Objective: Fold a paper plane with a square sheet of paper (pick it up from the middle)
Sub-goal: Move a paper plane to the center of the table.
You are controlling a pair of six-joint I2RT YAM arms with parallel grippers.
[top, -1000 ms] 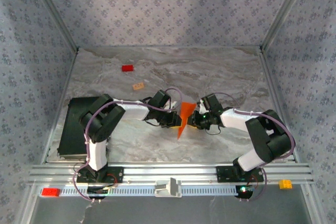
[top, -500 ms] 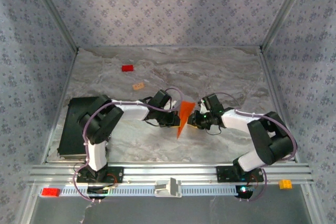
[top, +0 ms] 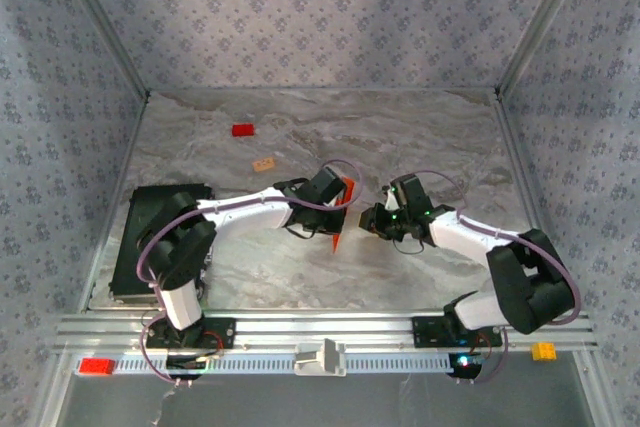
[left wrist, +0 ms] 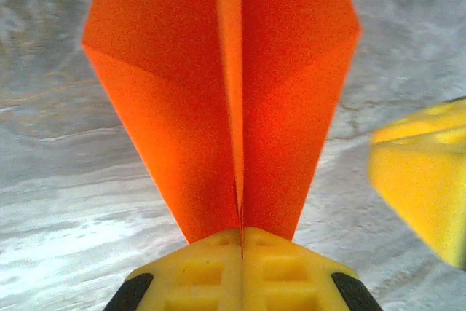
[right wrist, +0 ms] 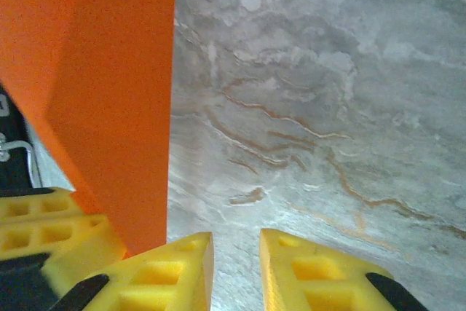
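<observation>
Paper plane whereabouts, anyone?

— Near the table middle, narrow end pinched tight in the left gripper. Right gripper sits with fingers apart, holding nothing, just beside its straight edge. Loads of bare surface beyond.

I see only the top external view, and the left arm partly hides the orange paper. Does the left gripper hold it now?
Observer: Yes, the left wrist view shows the left gripper shut on the paper plane, right on its centre crease.
Operator: Is the right gripper also holding it?
Observer: No, in the right wrist view the right gripper is open over bare table, with the plane beside it.
</observation>
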